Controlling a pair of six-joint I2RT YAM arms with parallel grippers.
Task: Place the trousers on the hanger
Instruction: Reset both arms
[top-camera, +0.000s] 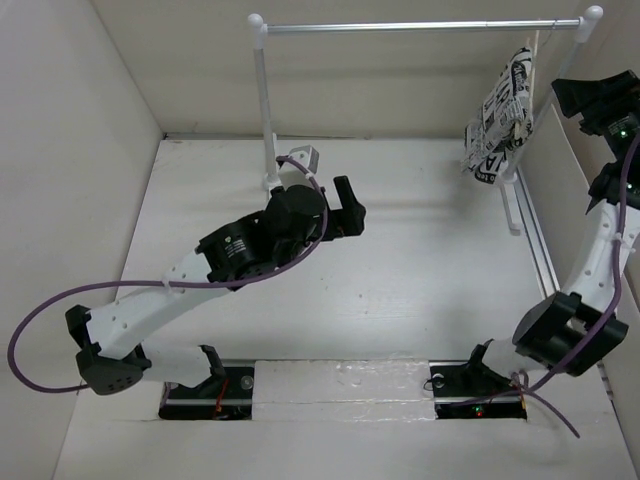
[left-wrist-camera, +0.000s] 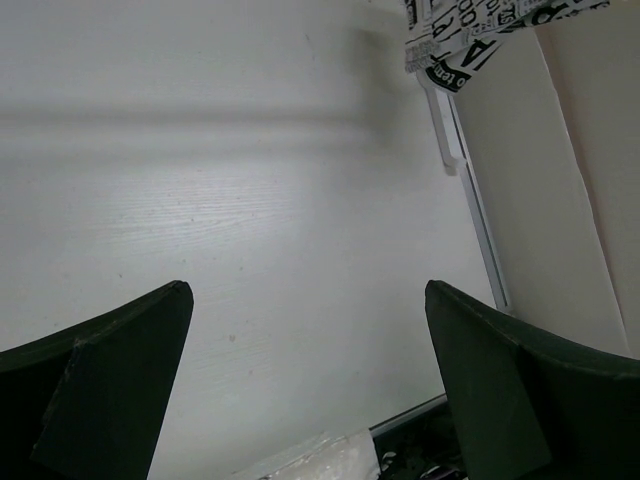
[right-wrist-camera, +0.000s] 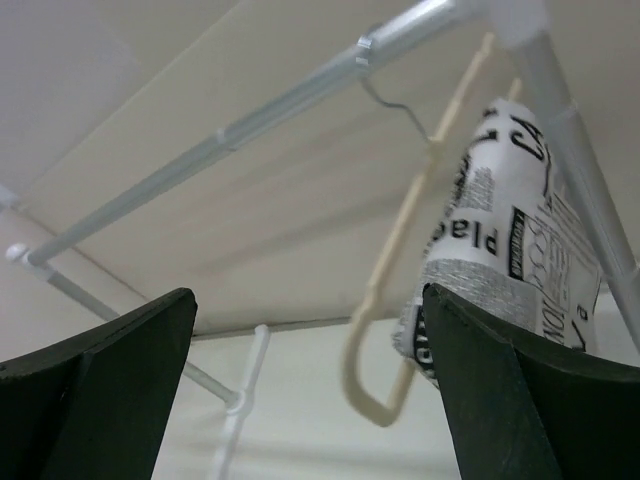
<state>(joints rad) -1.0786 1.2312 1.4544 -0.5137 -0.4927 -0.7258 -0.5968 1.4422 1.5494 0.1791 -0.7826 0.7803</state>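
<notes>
Trousers (top-camera: 503, 115) draped over hanger (right-wrist-camera: 351, 365), hooked on rail (top-camera: 420, 27) at its right end. Right jaws stand apart and empty near the cloth; left jaws stand apart above worktop (top-camera: 420, 260). Advised: right arm backs away straight, clear of cloth and hook.

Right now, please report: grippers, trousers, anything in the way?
Left gripper open, empty. Right gripper open, empty, beside the trousers. Trousers draped on hanger, hanger hooked on rail. No obstacle seen.
</notes>
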